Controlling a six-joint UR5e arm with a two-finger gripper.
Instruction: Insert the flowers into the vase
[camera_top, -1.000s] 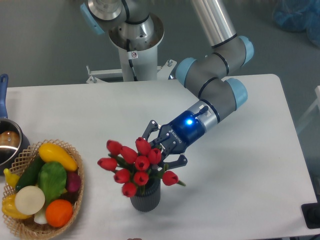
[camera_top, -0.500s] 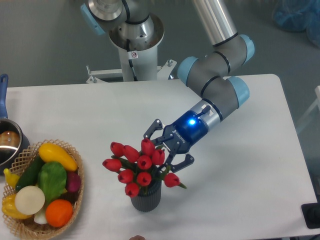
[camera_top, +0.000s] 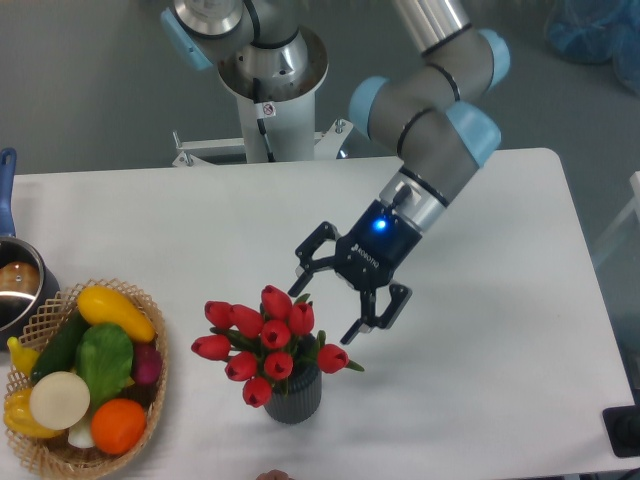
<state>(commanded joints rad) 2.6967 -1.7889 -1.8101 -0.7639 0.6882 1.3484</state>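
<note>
Camera view: flowers released, standing in the vase.
Left, a wicker basket (camera_top: 40, 440) of vegetables; centre, flowers (camera_top: 265, 340) sit in the vase (camera_top: 292, 395) on the tabletop (camera_top: 500, 400); the gripper (camera_top: 340, 300) has let go, lifted clear, jaws apart—insertion looks complete.

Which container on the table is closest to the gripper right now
The dark grey vase holding the red tulips, just below-left of the open gripper. The wicker basket and steel pot sit far left.
</note>
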